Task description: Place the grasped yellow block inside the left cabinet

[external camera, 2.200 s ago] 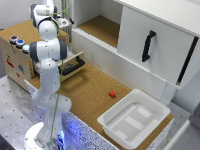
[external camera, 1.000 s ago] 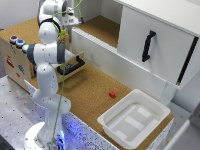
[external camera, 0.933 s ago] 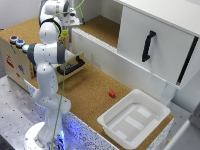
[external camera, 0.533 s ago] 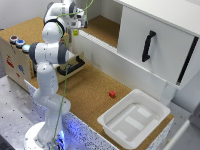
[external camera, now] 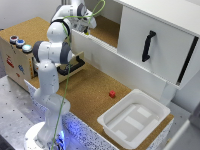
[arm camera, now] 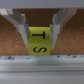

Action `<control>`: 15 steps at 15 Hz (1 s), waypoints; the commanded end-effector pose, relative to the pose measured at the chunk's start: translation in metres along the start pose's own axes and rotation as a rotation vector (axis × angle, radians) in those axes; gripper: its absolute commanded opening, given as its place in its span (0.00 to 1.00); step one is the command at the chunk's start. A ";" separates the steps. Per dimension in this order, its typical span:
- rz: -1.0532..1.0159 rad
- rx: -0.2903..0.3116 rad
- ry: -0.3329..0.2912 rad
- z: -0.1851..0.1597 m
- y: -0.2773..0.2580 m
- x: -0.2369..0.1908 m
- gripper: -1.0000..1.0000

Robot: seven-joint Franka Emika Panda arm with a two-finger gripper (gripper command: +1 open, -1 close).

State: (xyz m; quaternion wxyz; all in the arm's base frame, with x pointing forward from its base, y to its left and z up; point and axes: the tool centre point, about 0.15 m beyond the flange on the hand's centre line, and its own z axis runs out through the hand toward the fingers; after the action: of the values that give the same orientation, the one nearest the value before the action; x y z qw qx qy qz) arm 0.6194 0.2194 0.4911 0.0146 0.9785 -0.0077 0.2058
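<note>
Wrist view: your end effector (arm camera: pixel 40 36), clenched on the yellow block (arm camera: pixel 39 40), has swung from beside the drawer box (external camera: pixel 17 52) to the left cabinet (external camera: pixel 107 30) bay's front wall, so release should come once it is further inside.

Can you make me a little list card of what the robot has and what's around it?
holding: yellow block, letters on it
end effector: shut on the block
where: at the front of the open left cabinet
cabinet door: white, black handle
on the cork: small red block
also: white tray, wooden box with buttons
</note>
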 end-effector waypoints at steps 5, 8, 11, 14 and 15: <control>0.063 -0.037 -0.131 0.046 0.032 0.086 0.00; 0.043 -0.052 -0.143 0.055 0.034 0.086 1.00; 0.020 -0.074 -0.093 0.046 0.034 0.085 1.00; 0.007 -0.070 -0.053 0.032 0.032 0.073 1.00; 0.001 -0.066 -0.041 0.027 0.031 0.067 1.00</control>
State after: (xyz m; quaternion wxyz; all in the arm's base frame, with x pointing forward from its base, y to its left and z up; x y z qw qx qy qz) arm 0.6909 0.1869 0.4754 0.0146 0.9771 -0.0271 0.2107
